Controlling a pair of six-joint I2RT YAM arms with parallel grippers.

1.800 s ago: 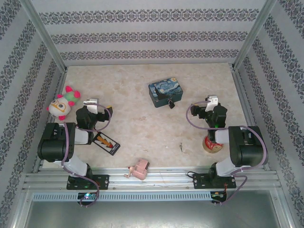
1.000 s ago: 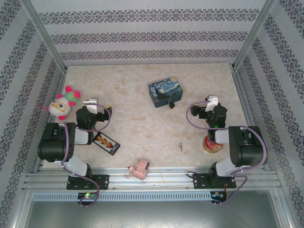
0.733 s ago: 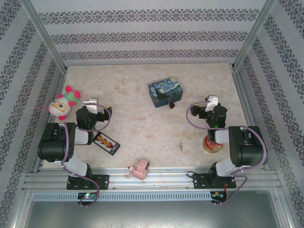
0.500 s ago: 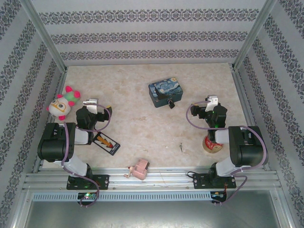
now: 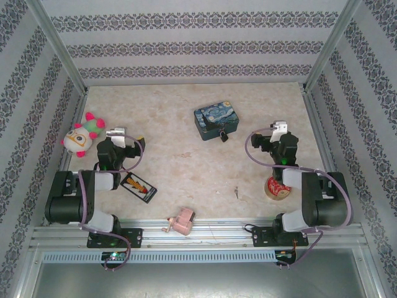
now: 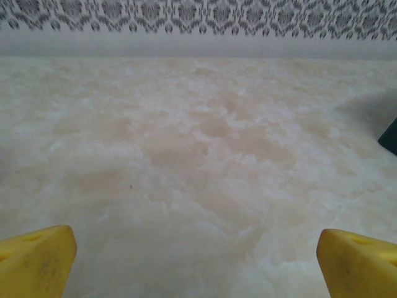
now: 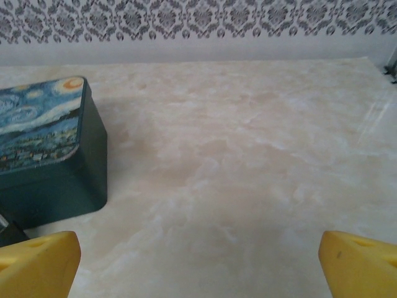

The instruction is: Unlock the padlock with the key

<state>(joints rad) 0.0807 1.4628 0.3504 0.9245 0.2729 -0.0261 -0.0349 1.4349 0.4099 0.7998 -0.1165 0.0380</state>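
A pale marbled bench [image 5: 180, 158] boxed in by patterned wallpaper carries everything. Nearest, at the front edge, lies a pink gadget [image 5: 182, 221]. A little farther and to the right, on bare bench, sits the key [image 5: 236, 192], a dark speck. Its long axis seems to run roughly near to far, though it is too small to tell which end is the bow.

Farther in, the left pincer [image 6: 197, 261] hangs over the bare surface with its yellow fingers spread wide, holding nothing. The right pincer [image 7: 198, 264] is likewise spread and empty, facing the far wall.

Beyond them the padlock [image 5: 222, 135] rests against the near side of the blue tin [image 5: 215, 118], about midway along. Which way its shackle points I cannot tell.

By my reading this is the opening step, with nothing grasped yet. The key comes first. It lies nearer than the right pincer, so that arm would have to draw back and leftward, then come down for a fine pinch on a thin flat thing.
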